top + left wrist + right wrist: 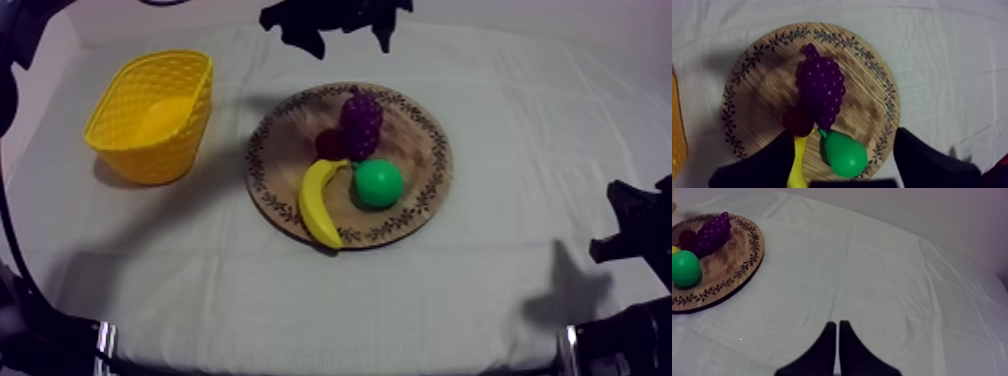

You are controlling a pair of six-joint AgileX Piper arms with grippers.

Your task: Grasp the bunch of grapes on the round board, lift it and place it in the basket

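Observation:
The purple bunch of grapes (362,120) lies on the far part of the round wooden board (420,130), touching a small red fruit (330,143). My left gripper (347,40) hangs open above the board's far edge. In the left wrist view its fingers (772,162) stand wide apart over the board (762,85), with the grapes (821,90) just beyond them. The yellow basket (150,115) stands to the left of the board with nothing in it. My right gripper (837,324) is shut on nothing, high over the cloth at the table's right side (640,225).
A banana (320,200) and a green pear (378,183) lie on the near half of the board. In the left wrist view the pear (844,154) lies between my fingers, next to the red fruit (798,122).

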